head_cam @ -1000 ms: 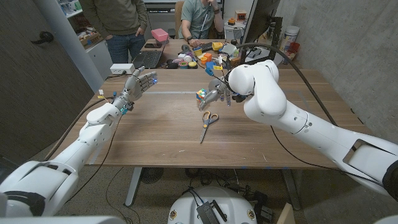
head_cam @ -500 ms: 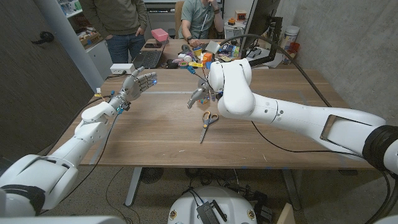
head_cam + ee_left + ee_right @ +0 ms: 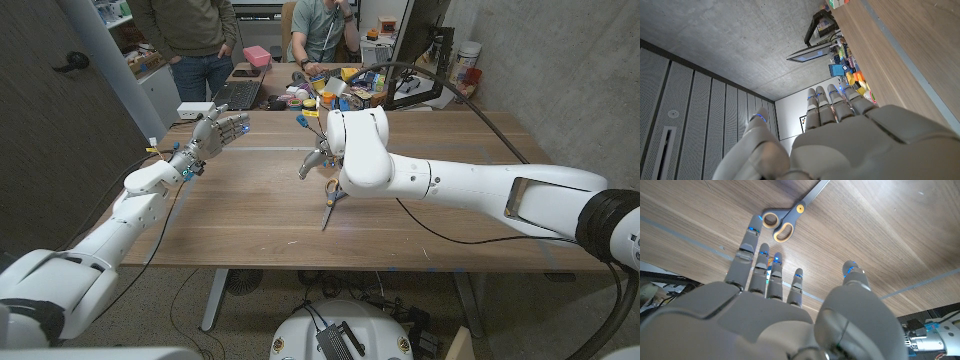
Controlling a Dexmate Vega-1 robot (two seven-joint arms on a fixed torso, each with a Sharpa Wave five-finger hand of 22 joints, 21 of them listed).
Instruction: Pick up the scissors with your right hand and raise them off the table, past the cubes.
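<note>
A long wooden table (image 3: pixel 250 215) with a dark grain stands in a room with a bare concrete wall on the robot's right and a dark panelled wall on its left. The far edge of the table is crowded with a laptop (image 3: pixel 237 93), a pink box (image 3: pixel 257 56) and a clutter of small colourful objects (image 3: pixel 330 95). Two people (image 3: pixel 200 30) stand or sit just behind it.

The scissors (image 3: pixel 333 199) lie flat on the wood near the table's middle, orange-lined handle rings toward the far side and closed grey blades pointing toward the robot. In the right wrist view the scissors (image 3: pixel 792 215) lie just beyond the fingertips (image 3: pixel 754 226), one of which appears right at the edge of a handle ring.

The right hand (image 3: pixel 316 158) hovers over the table just beyond and to the left of the handle rings, its fingers spread and holding nothing.

The left hand (image 3: pixel 217 131) is raised above the table's far left part, well apart from the scissors, fingers extended side by side and holding nothing; the left wrist view shows the same hand (image 3: pixel 840 135) from behind.
</note>
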